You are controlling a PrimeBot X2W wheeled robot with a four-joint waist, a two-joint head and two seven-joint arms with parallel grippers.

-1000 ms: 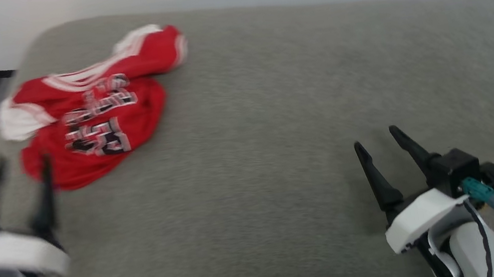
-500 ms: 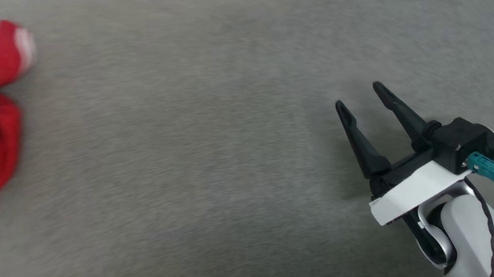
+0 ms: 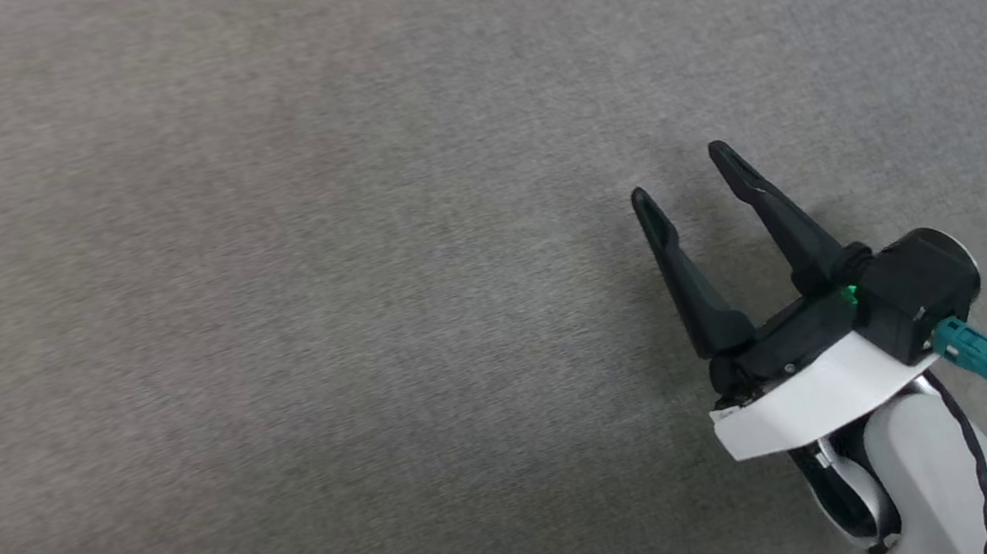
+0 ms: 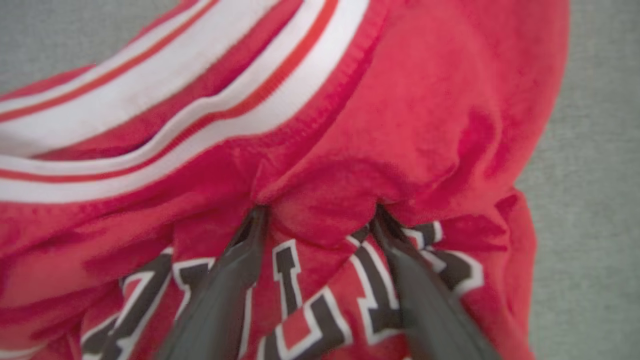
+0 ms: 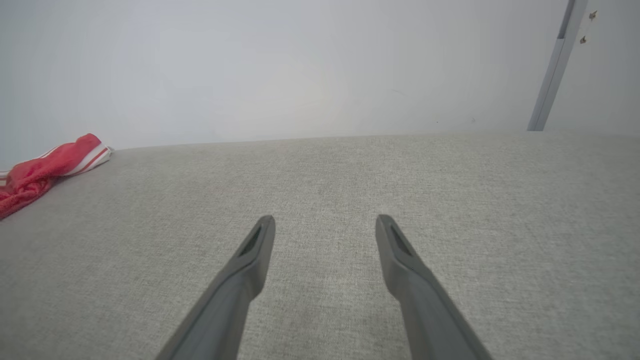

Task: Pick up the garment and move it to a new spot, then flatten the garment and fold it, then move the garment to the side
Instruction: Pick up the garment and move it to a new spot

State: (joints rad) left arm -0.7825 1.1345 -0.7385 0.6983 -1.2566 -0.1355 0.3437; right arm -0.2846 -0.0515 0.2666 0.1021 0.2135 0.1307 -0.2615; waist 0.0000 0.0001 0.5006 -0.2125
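Red garment (image 4: 425, 100) against the left gripper (image 4: 320, 212): digs spread fingertips into its folds. Holds the right gripper (image 3: 680, 173) apart over grey fabric (image 3: 255, 309), garment well to its left.

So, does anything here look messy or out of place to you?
Only the red jersey: it lies bunched in a wrinkled heap on the grey surface, its lettering creased, not spread flat. The left gripper has its open fingers poked into the folds. Nothing looks torn or spilled.
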